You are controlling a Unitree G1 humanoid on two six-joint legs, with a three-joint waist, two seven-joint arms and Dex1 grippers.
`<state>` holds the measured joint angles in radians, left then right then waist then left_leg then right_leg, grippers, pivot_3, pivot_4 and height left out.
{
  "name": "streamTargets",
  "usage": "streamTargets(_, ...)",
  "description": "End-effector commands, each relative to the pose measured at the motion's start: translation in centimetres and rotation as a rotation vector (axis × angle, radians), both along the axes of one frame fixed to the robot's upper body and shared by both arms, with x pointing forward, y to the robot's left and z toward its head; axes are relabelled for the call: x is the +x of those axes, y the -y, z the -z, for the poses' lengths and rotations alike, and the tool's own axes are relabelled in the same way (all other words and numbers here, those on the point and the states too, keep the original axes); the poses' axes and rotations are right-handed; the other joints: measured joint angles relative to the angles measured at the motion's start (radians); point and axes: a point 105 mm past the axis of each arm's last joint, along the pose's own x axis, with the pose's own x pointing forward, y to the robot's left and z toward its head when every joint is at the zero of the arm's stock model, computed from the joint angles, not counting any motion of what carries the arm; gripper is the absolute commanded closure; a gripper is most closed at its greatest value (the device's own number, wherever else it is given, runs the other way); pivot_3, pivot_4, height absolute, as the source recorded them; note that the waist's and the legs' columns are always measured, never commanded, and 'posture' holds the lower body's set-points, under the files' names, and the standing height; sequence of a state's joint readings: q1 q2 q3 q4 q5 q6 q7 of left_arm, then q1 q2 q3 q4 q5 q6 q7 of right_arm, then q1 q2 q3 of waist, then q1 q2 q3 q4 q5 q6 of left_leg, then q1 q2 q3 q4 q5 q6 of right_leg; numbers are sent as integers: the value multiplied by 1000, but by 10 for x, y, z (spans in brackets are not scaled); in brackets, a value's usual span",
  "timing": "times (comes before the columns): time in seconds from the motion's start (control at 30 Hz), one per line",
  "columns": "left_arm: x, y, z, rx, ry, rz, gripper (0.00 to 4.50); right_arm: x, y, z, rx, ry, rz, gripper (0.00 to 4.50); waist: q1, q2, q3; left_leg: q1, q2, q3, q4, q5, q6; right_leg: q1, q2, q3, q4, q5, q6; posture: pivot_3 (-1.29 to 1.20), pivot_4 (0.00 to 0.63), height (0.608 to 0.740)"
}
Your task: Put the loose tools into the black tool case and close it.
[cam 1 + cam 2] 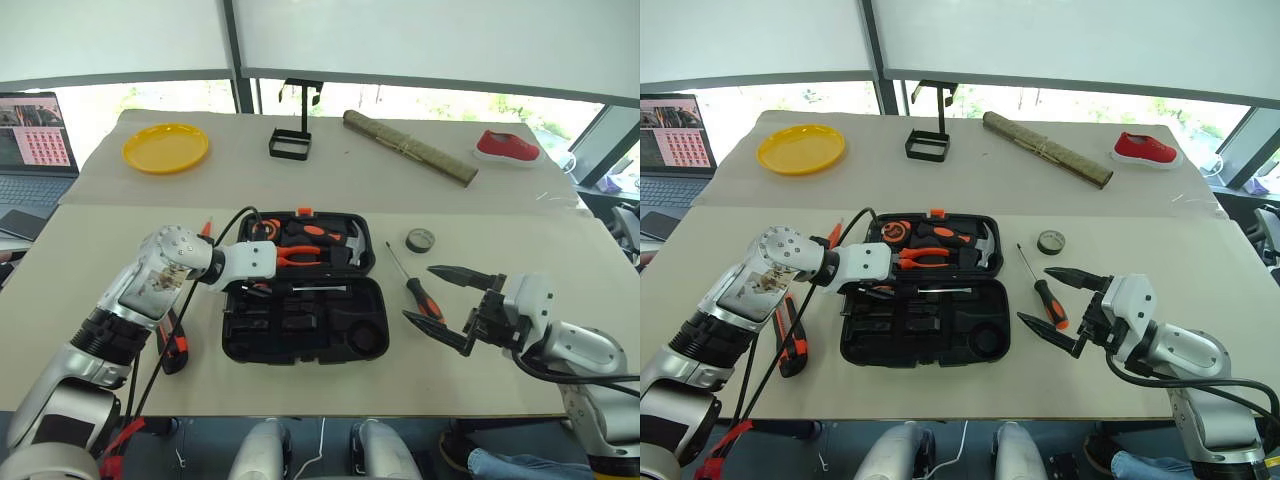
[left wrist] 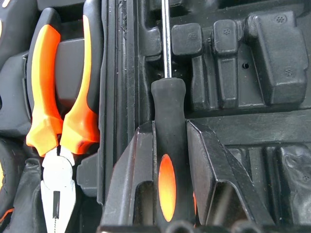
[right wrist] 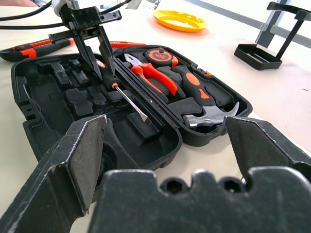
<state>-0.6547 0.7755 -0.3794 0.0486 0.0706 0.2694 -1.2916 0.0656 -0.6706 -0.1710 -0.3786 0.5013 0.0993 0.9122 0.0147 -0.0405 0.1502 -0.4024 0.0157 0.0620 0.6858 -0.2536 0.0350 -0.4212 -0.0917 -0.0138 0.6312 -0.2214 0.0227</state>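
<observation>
Now | left gripper (image 3: 95, 46) jaws clenched on a screwdriver (image 2: 167, 160), lowering it into the open black case (image 1: 300, 345) mid-desk to seat it | right gripper (image 1: 455, 310) jaws released, beside another screwdriver (image 1: 422, 292), likely next.

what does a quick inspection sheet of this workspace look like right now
surface: pale table, joined to a second one behind.
job's things: black tool case lies open; one screwdriver held over its near half; second screwdriver and tape roll lie right of the case; utility knife lies left of it.
clutter: yellow plate, wire stand, bark-covered log, red shoe; pliers and hammer sit in the case's far half.
grippers: left pincer shut on the screwdriver's handle; right pincer open, beside the case.
cables: black cable along the left arm.
surroundings: laptop at left, windows behind.
</observation>
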Motion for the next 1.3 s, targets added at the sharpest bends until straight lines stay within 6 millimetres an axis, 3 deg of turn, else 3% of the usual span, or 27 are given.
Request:
streamTargets(0.03,4,7,-10,-64,54,5,2071,-2,-3,-7,15,30,-6,0,2,0,0,0,0,0,0,0,0,0,0,0,0,0,0,0,150,740)
streamTargets(0.17,8,17,-35,-231,107,-1,713,-4,-3,-6,23,23,-9,0,8,0,0,-4,1,-1,5,-1,1,-1,0,-1,1,0,1,0,150,740)
streamTargets(0.33,11,11,-56,-371,131,-24,713,-7,-2,-4,29,9,-7,0,-2,0,0,-5,1,-1,8,-3,4,-1,0,0,1,1,2,0,150,740)
streamTargets(0.4,14,8,-56,-423,118,-58,1249,-7,-2,-3,30,6,-6,0,-2,0,0,-4,1,-1,8,-3,4,0,0,0,1,1,2,0,150,740)
streamTargets(0.63,17,11,-27,-479,67,-74,3536,-6,-1,-2,34,4,5,0,-2,0,0,-4,0,-1,8,-3,5,0,0,0,1,1,3,0,150,740)
streamTargets(0.7,14,13,-19,-480,43,-69,4407,-6,0,-3,33,6,12,0,-2,0,0,-4,0,-1,8,-3,5,0,0,0,1,1,3,0,150,740)
streamTargets(1.3,7,8,42,-344,-108,-143,4474,-2,-2,-2,47,-2,28,0,-1,4,-3,-1,0,-1,9,-3,5,4,-1,1,1,2,3,0,150,740)
